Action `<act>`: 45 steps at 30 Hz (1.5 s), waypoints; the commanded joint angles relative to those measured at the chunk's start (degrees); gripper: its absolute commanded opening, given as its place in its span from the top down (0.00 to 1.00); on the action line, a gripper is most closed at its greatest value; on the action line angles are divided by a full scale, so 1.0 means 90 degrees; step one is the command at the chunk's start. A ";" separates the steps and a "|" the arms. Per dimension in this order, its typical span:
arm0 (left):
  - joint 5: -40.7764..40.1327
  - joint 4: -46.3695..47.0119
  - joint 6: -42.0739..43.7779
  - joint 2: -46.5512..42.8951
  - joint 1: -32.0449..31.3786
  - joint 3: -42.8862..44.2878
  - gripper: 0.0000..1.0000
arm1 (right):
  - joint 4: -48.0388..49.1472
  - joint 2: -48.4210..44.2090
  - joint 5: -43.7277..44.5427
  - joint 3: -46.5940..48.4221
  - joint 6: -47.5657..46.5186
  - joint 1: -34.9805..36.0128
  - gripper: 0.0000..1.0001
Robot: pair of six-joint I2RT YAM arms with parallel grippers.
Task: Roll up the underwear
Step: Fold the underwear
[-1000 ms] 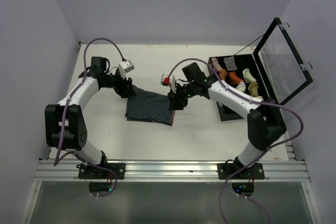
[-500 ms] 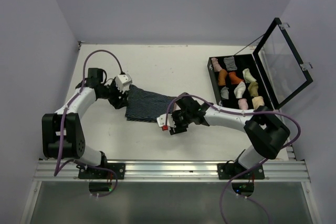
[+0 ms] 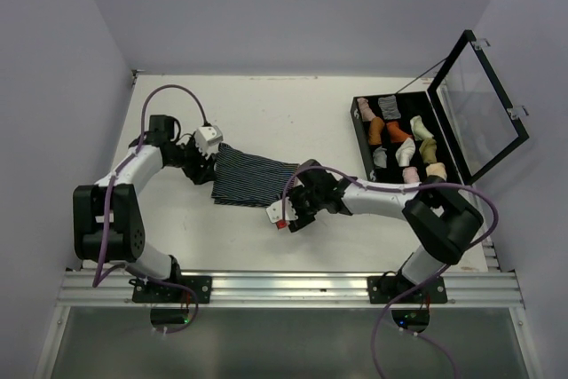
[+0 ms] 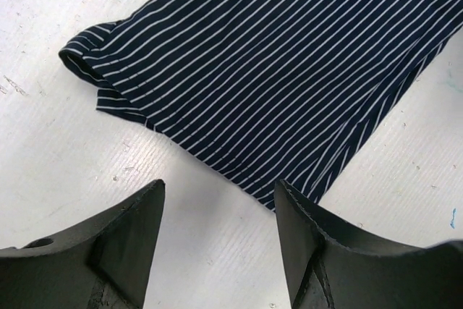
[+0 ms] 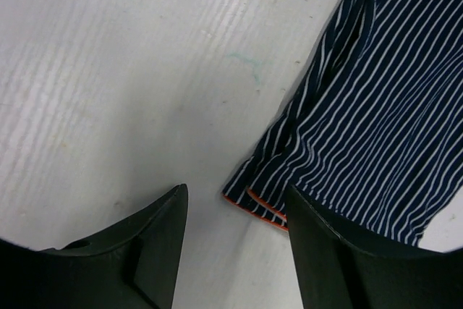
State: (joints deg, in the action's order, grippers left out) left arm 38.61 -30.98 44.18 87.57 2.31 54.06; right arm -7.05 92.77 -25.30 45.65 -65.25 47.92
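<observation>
- Top external: navy striped underwear spread flat and unrolled on the white table, between the two arms, within reach of both
- Left gripper low at the garment's far-left edge, right gripper low at its near-right corner; opposite ends bracketed, probably so that one end can be pinned while the other starts the roll
- Off to the right, well apart from the cloth, an open compartment case of rolled pieces with its lid propped up; likely the place for the finished roll, judging by its contents
- Left wrist: left gripper spread wide, nothing held, bare table under the gap; striped cloth just beyond the fingertips, its edge running diagonally across the view, a folded leg hem curling at upper left
- Seemingly lined up to come down on that near edge, not yet touching it
- Right wrist: right gripper also wide and empty, tips close above the table; orange-trimmed hem of the underwear sitting right in the gap ahead, layers stacked there
- Good spot for a pinch through both layers; risk of catching only the top one, or of sliding the cloth instead of lifting it
- Faint teal mark on the table beside the cloth, of no use to the task
</observation>
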 commanded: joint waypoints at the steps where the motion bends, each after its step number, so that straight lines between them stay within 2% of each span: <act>1: 0.0124 0.0025 0.0120 0.0016 0.0105 0.0214 0.35 | -0.0008 0.0355 -0.0128 0.0347 -0.0444 -0.0051 0.40; 6: 0.0124 -0.0044 0.0286 -0.0003 0.0134 0.0067 0.35 | -0.0338 0.0736 -0.0177 0.0445 -0.1117 -0.0090 0.47; 8: 0.0143 -0.0160 0.0470 0.0016 0.0173 0.0077 0.36 | -0.0612 0.0912 -0.0167 0.0514 -0.1400 -0.0100 0.56; 10: 0.0182 -0.0278 0.0646 0.0036 0.0193 0.0116 0.37 | -0.0720 0.0990 -0.0207 0.0543 -0.1596 -0.0100 0.61; 13: 0.0309 -0.0707 0.1270 0.0055 0.0232 0.0223 0.39 | -0.1052 0.1205 -0.0206 0.0728 -0.1812 -0.0100 0.76; 14: 0.0397 -0.0988 0.1746 0.0036 0.0232 0.0252 0.40 | -0.1130 0.1264 -0.0216 0.0796 -0.1812 -0.0100 0.86; 18: 0.0641 -0.1606 0.3320 -0.0266 0.0222 -0.0010 0.38 | -0.1297 0.1265 -0.0362 0.1022 -0.1607 -0.0119 0.96; 20: 0.0622 -0.1752 0.4187 -0.0501 0.0193 -0.0311 0.36 | -0.1307 0.1177 -0.0450 0.1041 -0.1461 -0.0139 0.98; 24: 0.0466 -0.1548 0.5011 -0.0716 -0.0021 -0.0762 0.33 | -0.1550 0.1079 -0.0597 0.1168 -0.1285 -0.0207 1.00; 34: 0.0271 -0.0738 0.5198 -0.0277 -0.1007 -0.0939 0.35 | -0.1775 0.1176 -0.0763 0.1471 -0.0963 -0.0354 1.00; 45: -0.0344 -0.0943 0.6252 -0.0218 -0.1135 -0.1407 0.43 | -0.1854 0.1225 -0.0744 0.1500 -0.1216 -0.0393 1.00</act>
State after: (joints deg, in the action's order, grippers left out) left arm 36.99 -39.94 95.26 86.46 -7.64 43.31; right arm -19.84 102.50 -31.31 58.54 -75.66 44.80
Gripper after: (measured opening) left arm 0.579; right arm 0.083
